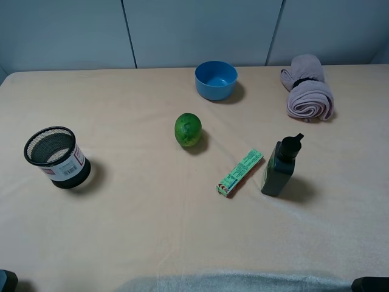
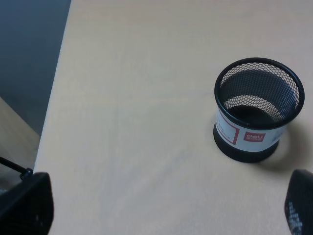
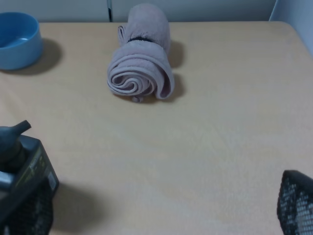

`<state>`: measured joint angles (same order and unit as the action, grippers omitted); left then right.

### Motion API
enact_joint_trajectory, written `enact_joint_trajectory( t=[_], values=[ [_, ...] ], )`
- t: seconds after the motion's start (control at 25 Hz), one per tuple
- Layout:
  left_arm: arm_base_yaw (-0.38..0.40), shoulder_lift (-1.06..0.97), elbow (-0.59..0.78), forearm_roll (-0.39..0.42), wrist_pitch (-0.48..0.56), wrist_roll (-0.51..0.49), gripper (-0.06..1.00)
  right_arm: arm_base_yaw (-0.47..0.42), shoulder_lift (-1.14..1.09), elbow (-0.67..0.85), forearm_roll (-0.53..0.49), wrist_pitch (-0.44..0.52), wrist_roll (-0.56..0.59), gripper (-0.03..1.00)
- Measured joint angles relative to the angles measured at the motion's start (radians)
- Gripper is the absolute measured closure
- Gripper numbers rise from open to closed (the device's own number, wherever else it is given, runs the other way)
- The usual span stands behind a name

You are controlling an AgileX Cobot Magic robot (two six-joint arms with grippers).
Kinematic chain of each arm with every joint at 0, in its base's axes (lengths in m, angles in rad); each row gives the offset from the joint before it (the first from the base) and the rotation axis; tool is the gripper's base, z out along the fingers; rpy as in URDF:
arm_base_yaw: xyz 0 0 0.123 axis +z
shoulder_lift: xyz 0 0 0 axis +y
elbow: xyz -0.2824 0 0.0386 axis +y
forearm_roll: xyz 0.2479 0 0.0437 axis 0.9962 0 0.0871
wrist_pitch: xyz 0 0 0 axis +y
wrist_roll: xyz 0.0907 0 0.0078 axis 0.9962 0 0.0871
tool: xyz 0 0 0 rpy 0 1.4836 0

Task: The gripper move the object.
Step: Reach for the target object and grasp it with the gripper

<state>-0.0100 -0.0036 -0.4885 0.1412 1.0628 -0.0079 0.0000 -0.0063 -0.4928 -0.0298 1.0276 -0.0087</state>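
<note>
Your task names no particular object, so here is every loose thing on the tabletop [image 1: 152, 237].

Your left claw [image 2: 166, 198] hangs with its fingers [image 2: 27, 205] spread wide, gripping nothing. The black mesh pen cup [image 1: 56, 155] stands upright ahead of it, off to one side of the gap, near the tabletop's left edge and well apart from everything else.

Your right claw [image 3: 164, 203] is spread apart too, and also empty. The dark pump bottle [image 1: 281, 167] stands upright close against one of its fingers [image 3: 34, 210] in the right wrist view – I cannot tell whether they touch. Beyond the bottle lies the rolled pinkish towel [image 1: 309, 91], near the far right corner.

In the middle you have a green round fruit [image 1: 188, 129], with the blue bowl [image 1: 216, 79] behind it toward the wall. A slim green packet [image 1: 240, 173] lies flat on a diagonal just beside the bottle, between bottle and fruit – a reach from the right toward the fruit crosses bottle and packet.
</note>
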Motion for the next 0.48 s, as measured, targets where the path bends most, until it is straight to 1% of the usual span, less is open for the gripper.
enact_joint_trajectory(
  t=[0.32, 0.48],
  values=[
    [0.0, 0.0, 0.0, 0.0, 0.0, 0.0, 0.01, 0.0, 0.009, -0.004, 0.0, 0.0, 0.009, 0.28],
    [0.0, 0.0, 0.0, 0.0, 0.0, 0.0, 0.01, 0.0, 0.119, -0.064, 0.0, 0.0, 0.023, 0.28]
  ],
)
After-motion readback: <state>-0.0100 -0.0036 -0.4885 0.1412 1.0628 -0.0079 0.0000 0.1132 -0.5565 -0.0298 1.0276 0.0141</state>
